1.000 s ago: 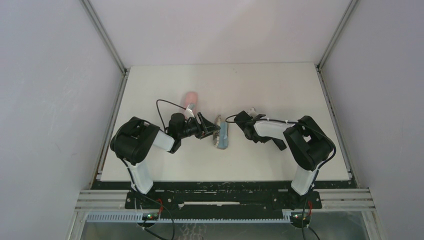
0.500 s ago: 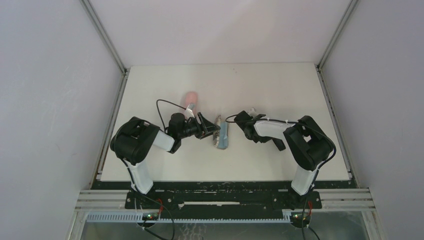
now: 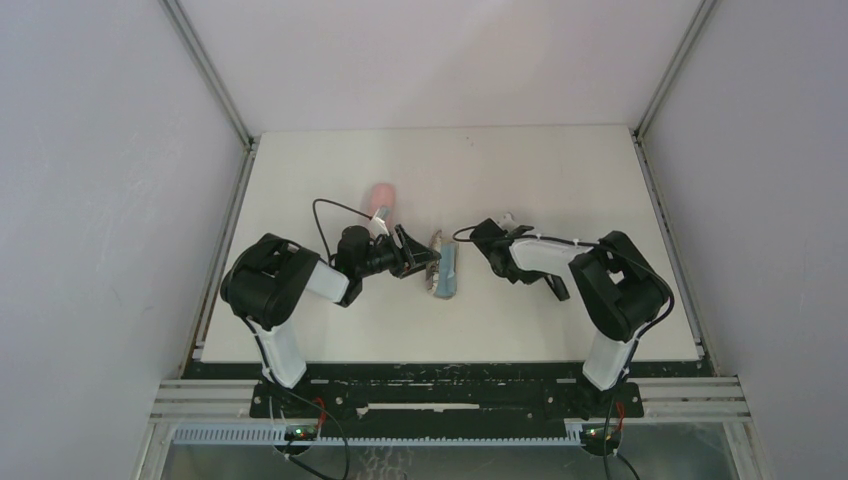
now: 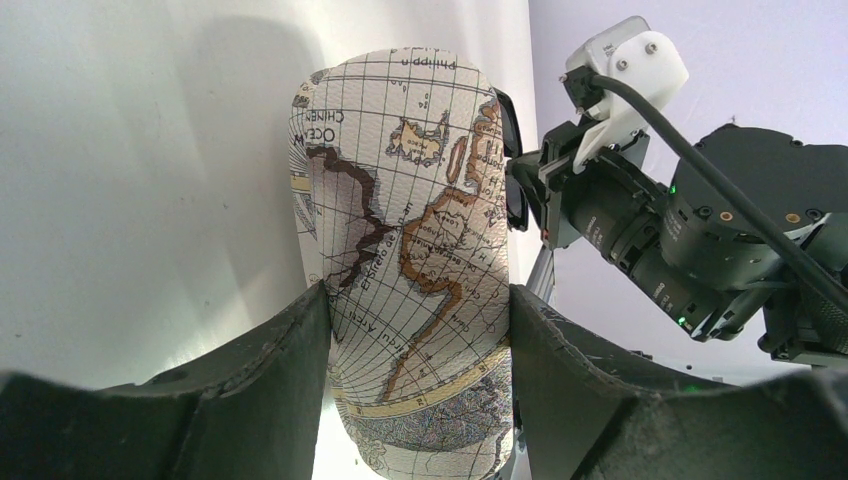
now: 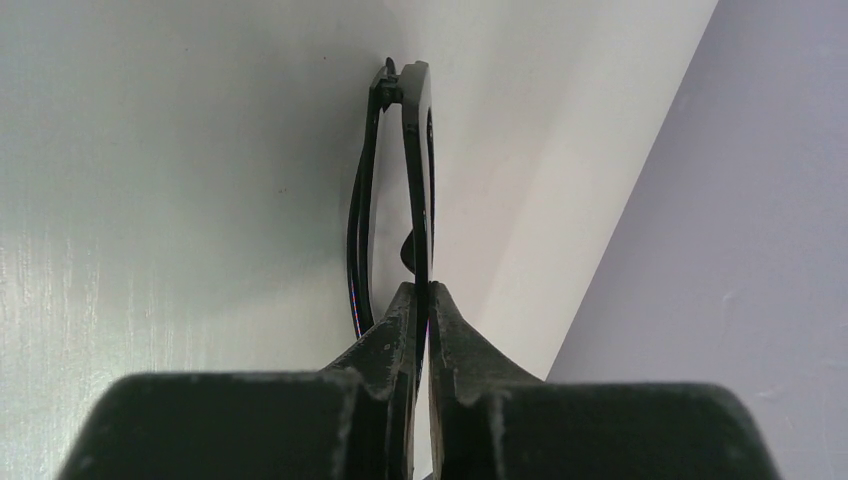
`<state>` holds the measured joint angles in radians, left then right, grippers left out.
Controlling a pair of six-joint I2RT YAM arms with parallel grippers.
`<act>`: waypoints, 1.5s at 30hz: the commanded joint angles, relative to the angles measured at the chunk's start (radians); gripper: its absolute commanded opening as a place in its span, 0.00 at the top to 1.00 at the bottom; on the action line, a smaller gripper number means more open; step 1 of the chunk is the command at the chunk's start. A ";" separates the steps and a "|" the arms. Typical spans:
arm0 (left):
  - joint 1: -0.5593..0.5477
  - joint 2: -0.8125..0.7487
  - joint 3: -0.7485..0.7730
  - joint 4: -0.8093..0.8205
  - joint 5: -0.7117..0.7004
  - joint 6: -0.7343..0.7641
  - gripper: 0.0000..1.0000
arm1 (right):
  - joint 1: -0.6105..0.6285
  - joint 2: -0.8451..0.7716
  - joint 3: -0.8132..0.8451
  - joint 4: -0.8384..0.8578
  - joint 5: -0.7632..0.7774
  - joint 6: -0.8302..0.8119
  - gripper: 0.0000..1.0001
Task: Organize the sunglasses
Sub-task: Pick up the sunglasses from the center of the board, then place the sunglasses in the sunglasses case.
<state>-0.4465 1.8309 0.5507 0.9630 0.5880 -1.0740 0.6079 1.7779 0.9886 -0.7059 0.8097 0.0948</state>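
Left gripper [image 4: 418, 295] clamps the map-printed case [image 4: 410, 220] across its width, steadying it on the bench [image 3: 560, 180]. Right gripper [image 5: 428, 300] is pressed together on the folded sunglasses [image 5: 415, 170], pinching the frame edge-on well to the right of the case, apparently for insertion.

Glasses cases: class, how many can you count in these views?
2. The pink case lies on the table, back left of centre. The map-patterned case sits mid-table, clamped in the left gripper. More could be hidden from view.

White table [image 3: 560, 170] w/ pale grey walls [image 3: 100, 150] on 3 sides, even light.
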 commanded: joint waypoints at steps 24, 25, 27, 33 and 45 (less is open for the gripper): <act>0.005 -0.038 0.019 0.019 0.002 0.013 0.87 | -0.324 -0.434 -0.165 0.459 -1.205 0.431 1.00; 0.005 -0.041 0.017 0.019 0.000 0.012 0.87 | -0.317 -0.424 -0.178 0.503 -1.236 0.471 1.00; 0.005 -0.047 0.008 0.019 -0.008 0.012 0.87 | -0.296 -0.408 -0.202 0.592 -1.280 0.541 1.00; 0.005 -0.055 -0.003 0.019 -0.019 0.010 0.98 | -0.203 -0.338 -0.226 0.804 -1.290 0.698 1.00; 0.006 -0.053 0.001 0.020 -0.014 0.009 1.00 | -0.109 -0.171 -0.163 0.887 -1.269 0.765 1.00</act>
<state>-0.4465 1.8233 0.5507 0.9329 0.5713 -1.0710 0.4866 1.6039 0.7742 0.1139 -0.4759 0.8326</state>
